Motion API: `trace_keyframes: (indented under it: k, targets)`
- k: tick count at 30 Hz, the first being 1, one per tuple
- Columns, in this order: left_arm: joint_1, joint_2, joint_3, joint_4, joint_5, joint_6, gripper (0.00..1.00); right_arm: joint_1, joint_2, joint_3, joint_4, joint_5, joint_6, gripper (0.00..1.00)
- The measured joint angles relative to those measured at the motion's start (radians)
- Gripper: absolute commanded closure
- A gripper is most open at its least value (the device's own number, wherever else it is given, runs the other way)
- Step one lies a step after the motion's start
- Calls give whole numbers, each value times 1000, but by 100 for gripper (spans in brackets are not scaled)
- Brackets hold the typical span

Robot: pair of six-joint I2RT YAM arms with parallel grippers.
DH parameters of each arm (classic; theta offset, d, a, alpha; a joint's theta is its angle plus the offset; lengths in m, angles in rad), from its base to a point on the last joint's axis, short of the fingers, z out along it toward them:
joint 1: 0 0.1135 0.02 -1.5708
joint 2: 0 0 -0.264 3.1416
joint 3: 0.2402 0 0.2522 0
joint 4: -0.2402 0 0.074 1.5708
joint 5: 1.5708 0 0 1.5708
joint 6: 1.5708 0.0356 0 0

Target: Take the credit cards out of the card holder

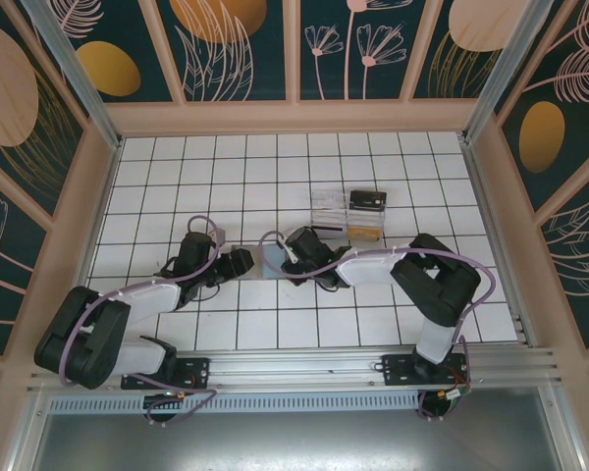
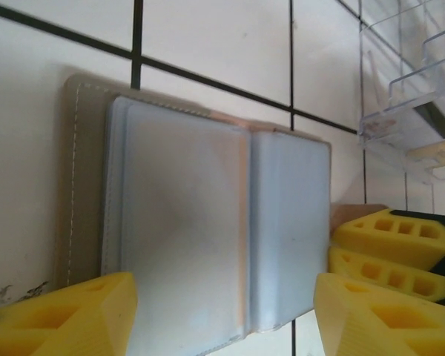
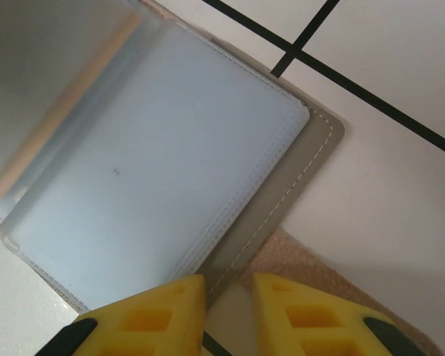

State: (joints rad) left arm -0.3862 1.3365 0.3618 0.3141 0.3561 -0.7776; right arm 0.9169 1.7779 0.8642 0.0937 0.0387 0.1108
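Blue-grey, two-panel inside of the card holder (image 1: 272, 259), lying open, flat and face up on the white-tiled table (image 1: 177, 157). Grey stitched cover (image 2: 78, 185) showing as a border around the panels.

On the holder's left in the overhead view, the left gripper (image 2: 224, 293). Yellow fingers (image 2: 81, 315) spread wide, one to each side of the open holder, with both panels between them. Contact with the holder not determinable.

On the holder's right, the right gripper (image 3: 228, 300), at the edge bearing the tan strap tab (image 3: 334, 282). Yellow fingers (image 3: 156, 315) narrowed to a thin slot, with the stitched corner of the cover reaching into that slot. Clamped on the cover or merely close to it, not determinable. Seen from the left wrist as two stacked yellow fingers just beside the holder's tab edge.

Beyond the holder and to its right, apart from it, a clear plastic tray (image 1: 331, 208) with upright dividing walls.

At the tray side farther from the holder, two credit cards (image 1: 367, 201). The black one with a light stripe farther from the holder, and the tan-gold one (image 1: 363, 233) nearer to it. Exact compartment not determinable.
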Motion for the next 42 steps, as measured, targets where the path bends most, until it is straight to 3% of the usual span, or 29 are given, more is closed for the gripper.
trace_keyframes:
  k: [9,17,36,42]
  targets:
    - [0,3,16,-35,-5,8,35,-1,4,1,6,-7,0,74]
    - [0,-81,17,-80,-44,8,35,-1,8,5,8,-8,0,74]
    - [0,6,17,-48,-6,8,35,-1,10,6,8,-8,1,73]
    - [0,14,17,-23,29,7,30,-1,11,6,8,-10,3,73]
